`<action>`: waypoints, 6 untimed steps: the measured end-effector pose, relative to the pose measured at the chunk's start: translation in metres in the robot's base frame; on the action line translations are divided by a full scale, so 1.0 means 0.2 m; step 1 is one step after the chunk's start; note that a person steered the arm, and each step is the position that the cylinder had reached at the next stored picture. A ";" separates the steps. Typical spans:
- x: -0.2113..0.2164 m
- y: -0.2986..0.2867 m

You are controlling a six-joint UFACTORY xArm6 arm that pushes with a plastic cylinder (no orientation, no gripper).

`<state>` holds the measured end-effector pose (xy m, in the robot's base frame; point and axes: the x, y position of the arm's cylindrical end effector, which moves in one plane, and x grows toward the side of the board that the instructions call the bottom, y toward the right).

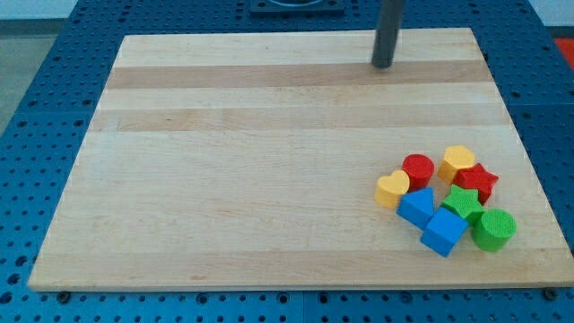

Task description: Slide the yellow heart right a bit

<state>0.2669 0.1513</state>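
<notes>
**Blocks huddled at the worktop's lower right, tip far off at the top**

Nearest the camera sits a blue block point(444, 232), cube-like, at the bottom of a tight cluster on the wooden worktop point(242, 179).

Going from the view's left across that cluster: the yellow heart point(392, 188) is the leftmost piece, lying flat in the lower right part of the worktop. Its lobes seem to face the view's upper right and its point the lower left, so its long axis runs on that diagonal, though the outline is small and soft. Just beside it to the lower right is a second blue block point(416, 206), angular in shape, touching or nearly touching the heart. Above that stands a red cylinder point(418, 169), close to the heart's upper right. Further right come a yellow block point(458, 161), roughly hexagonal, a green star point(463, 203) and a red star point(477, 181), packed together. A green cylinder point(493, 229) ends the group at the right.

My tip point(383, 65) rests near the worktop's top edge, well apart from every block, roughly above the heart in the view. No fingers exist on this rod; it holds nothing.
</notes>
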 end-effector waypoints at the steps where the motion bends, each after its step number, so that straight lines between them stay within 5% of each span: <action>1: -0.04 0.25; 3: -0.02 0.55; 4: 0.17 0.68; 6: 0.55 -0.06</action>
<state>0.3761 0.1401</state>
